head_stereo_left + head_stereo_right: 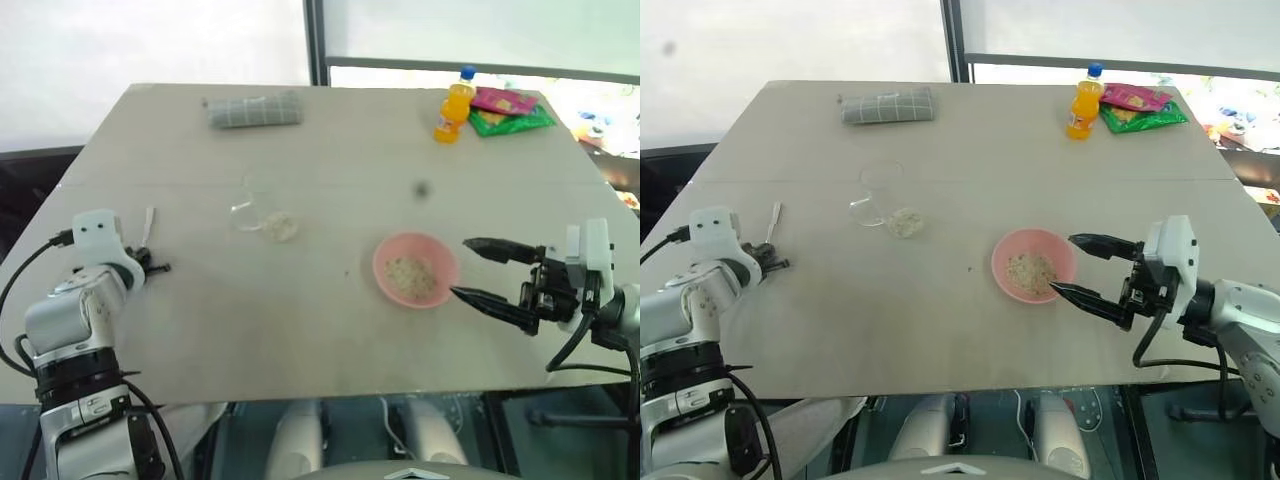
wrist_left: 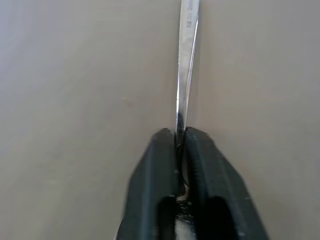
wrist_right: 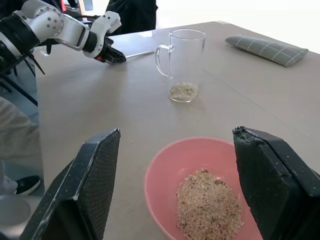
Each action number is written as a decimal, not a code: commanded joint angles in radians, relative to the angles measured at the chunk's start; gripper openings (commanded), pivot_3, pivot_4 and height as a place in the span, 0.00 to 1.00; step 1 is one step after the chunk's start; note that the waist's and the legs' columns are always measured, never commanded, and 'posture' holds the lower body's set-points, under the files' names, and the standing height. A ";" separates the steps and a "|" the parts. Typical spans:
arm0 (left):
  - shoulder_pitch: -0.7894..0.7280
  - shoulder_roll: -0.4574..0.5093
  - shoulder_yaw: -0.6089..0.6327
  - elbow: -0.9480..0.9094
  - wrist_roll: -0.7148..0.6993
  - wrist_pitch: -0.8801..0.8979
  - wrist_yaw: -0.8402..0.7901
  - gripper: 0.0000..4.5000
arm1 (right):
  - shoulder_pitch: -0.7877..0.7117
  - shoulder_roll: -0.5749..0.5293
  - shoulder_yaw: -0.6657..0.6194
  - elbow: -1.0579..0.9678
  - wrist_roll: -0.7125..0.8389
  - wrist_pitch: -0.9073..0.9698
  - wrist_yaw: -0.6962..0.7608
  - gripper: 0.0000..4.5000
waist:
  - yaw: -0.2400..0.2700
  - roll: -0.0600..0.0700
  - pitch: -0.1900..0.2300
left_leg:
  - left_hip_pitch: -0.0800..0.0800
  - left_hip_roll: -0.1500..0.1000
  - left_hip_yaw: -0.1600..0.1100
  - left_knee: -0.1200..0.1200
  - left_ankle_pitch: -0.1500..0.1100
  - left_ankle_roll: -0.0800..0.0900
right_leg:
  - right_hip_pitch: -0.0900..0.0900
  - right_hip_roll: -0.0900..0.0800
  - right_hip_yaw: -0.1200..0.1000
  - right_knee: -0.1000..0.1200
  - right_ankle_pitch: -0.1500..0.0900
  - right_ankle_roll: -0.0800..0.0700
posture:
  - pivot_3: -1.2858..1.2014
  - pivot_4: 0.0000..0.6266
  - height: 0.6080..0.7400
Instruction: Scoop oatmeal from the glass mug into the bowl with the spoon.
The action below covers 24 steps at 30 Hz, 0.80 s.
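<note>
A: How is the slim shiny silver metal spoon expected to handle?

B: Stiff, light and slippery, it is judged. It is pinched by its thin handle in the closed left tool, low over the pale worktop.

A: And the rest?

B: The clear glass mug, fragile and nearly empty, is seen mid-worktop. The right tool is held wide beside the round pink bowl, where oatmeal lies. Bright windows are seen behind.

spoon: shiny metal | glass mug: clear glass | table: matt, smooth
</note>
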<state>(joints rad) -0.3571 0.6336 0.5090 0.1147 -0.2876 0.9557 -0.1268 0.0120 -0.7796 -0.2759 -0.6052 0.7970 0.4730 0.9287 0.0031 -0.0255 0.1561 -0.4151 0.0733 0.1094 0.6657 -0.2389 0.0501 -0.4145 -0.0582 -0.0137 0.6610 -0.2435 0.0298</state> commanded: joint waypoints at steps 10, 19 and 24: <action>-0.089 -0.101 0.063 -0.251 -0.021 -0.487 -0.012 0.02 | -0.126 0.009 0.009 0.080 -0.026 -0.038 0.009 0.80 | 0.012 -0.012 0.006 | -0.005 0.000 -0.004 0.001 0.000 0.000 | 0.000 -0.007 -0.005 -0.001 0.001 -0.001 | 0.52 0.24 1.00; -0.280 -0.132 -0.229 -0.485 -0.084 -0.473 -0.110 0.02 | -0.410 0.123 -0.003 0.185 0.113 0.119 -0.277 0.80 | 0.013 -0.012 0.006 | -0.007 -0.003 -0.004 0.002 0.000 0.000 | 0.000 -0.004 -0.006 -0.003 0.003 0.003 | 0.52 0.24 1.00; -0.280 -0.131 -0.471 -0.532 -0.049 -0.507 -0.274 0.02 | -0.605 0.213 0.090 0.215 0.070 0.271 -0.530 0.80 | 0.006 -0.010 0.007 | -0.007 -0.005 -0.003 0.003 0.001 -0.001 | -0.001 -0.002 -0.006 -0.002 0.003 0.004 | 0.52 0.24 1.00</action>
<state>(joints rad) -0.6283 0.4969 0.0598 -0.3842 -0.3524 0.4813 -0.3647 -0.5556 -0.5711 -0.1933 -0.3867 0.8778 0.7069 0.4721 0.0094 -0.0355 0.1629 -0.4222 0.0689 0.1062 0.6683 -0.2377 0.0490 -0.4154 -0.0588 -0.0192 0.6593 -0.2405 0.0334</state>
